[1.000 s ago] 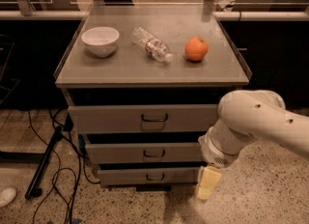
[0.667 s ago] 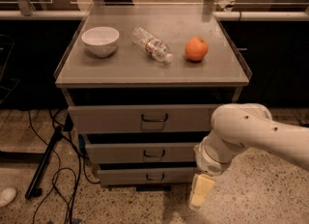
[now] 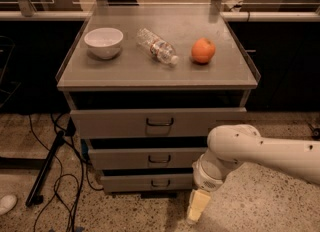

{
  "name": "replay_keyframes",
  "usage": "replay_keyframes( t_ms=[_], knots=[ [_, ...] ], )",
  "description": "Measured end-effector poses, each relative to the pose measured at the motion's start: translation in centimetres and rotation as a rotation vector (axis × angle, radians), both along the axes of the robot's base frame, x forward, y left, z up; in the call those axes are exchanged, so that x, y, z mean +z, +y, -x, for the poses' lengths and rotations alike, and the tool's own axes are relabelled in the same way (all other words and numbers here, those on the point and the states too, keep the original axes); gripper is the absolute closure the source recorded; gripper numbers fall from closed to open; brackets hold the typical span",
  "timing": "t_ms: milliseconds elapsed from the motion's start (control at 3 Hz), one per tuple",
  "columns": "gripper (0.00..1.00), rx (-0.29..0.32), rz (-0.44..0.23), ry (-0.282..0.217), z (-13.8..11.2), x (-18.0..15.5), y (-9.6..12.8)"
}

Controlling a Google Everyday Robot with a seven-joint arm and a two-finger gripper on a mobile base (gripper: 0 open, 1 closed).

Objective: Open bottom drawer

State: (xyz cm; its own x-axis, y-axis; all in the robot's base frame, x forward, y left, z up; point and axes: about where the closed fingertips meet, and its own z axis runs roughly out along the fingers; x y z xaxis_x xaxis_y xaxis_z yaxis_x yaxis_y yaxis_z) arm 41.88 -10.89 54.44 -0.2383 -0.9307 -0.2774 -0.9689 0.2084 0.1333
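Observation:
The bottom drawer (image 3: 145, 181) is the narrowest grey front of three, low on the cabinet, with a small dark loop handle (image 3: 160, 183). It looks shut or nearly shut. My gripper (image 3: 197, 209) hangs from the white arm (image 3: 250, 151), low and to the right of the drawer front, just above the floor. Its cream finger (image 3: 198, 205) points down, below and right of the handle, apart from it.
The mid drawer (image 3: 150, 157) and the top drawer (image 3: 157, 122) sit above. On the cabinet top are a white bowl (image 3: 104, 41), a lying plastic bottle (image 3: 157, 46) and an orange (image 3: 203, 51). Black cables and a stand leg (image 3: 47, 168) lie on the floor at left.
The arm and gripper have moved down and to the left, closer to the bottom drawer's front. The drawers and the tabletop objects have not moved.

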Motion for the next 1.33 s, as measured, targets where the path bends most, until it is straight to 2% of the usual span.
replay_keyframes(
  t_ms=[333, 667, 1000, 1333],
  knots=[
    [0.00, -0.027, -0.022, 0.009, -0.4, -4.2, 0.7],
    [0.00, -0.043, -0.052, 0.036, -2.0, -10.1, 1.5],
    [0.00, -0.044, -0.049, 0.045, -1.9, -10.7, 1.8],
    [0.00, -0.046, -0.039, 0.083, -1.7, -13.3, 2.9]
  ],
)
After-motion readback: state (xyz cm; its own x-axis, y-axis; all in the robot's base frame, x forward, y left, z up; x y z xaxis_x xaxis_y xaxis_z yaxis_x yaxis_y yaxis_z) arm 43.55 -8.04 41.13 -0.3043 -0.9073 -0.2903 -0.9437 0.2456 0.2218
